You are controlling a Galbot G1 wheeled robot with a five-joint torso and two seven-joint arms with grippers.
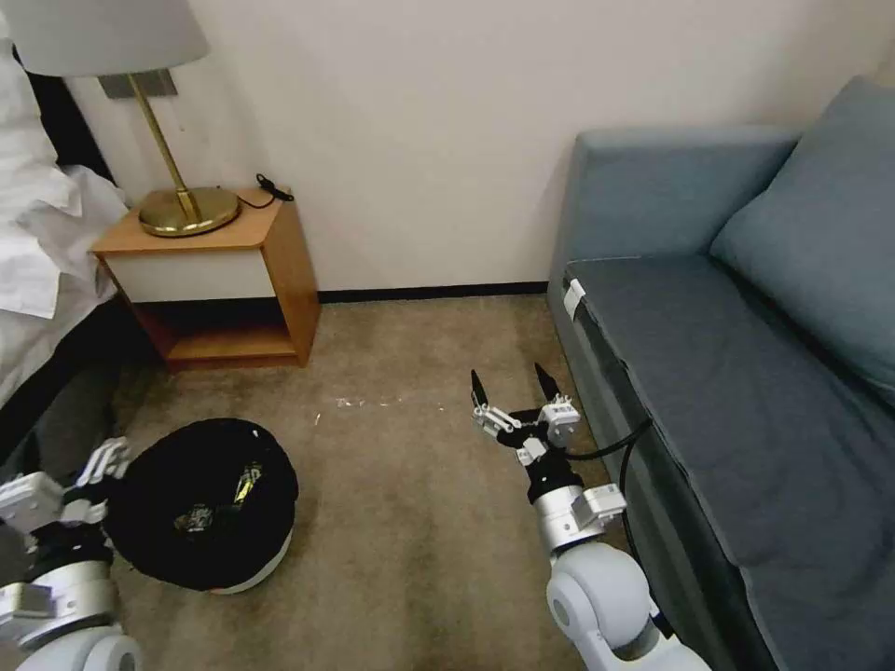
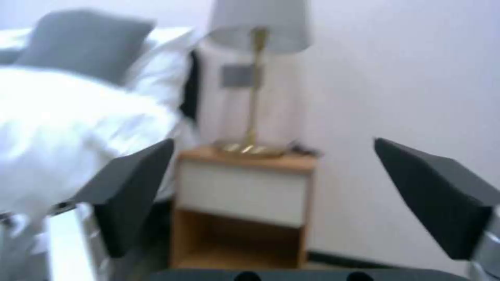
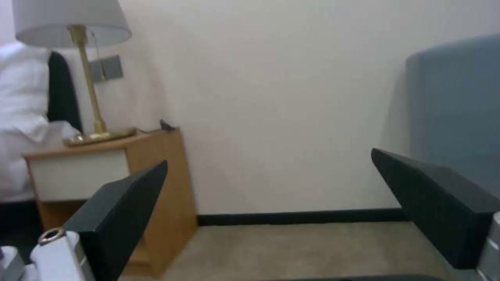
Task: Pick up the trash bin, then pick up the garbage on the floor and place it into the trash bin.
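The trash bin (image 1: 177, 485), round and low with a crinkly black bag and a white base, stands on the carpet at the lower left. Inside it lie pieces of garbage: a brown-yellow wrapper (image 1: 246, 481) and a darker packet (image 1: 196, 518). My left gripper (image 1: 98, 466) sits right at the bin's left edge. In the left wrist view the left gripper (image 2: 271, 195) is open with nothing between its fingers, pointing toward the nightstand. My right gripper (image 1: 513, 384) hovers over the carpet beside the sofa. It is open and empty, as the right wrist view (image 3: 271, 210) also shows.
A wooden nightstand (image 1: 219, 280) with a brass lamp (image 1: 186, 212) stands against the far wall. A bed with white bedding (image 1: 37, 242) is on the left, a blue sofa (image 1: 727, 373) on the right. Bare carpet (image 1: 401, 485) with a few white specks lies between.
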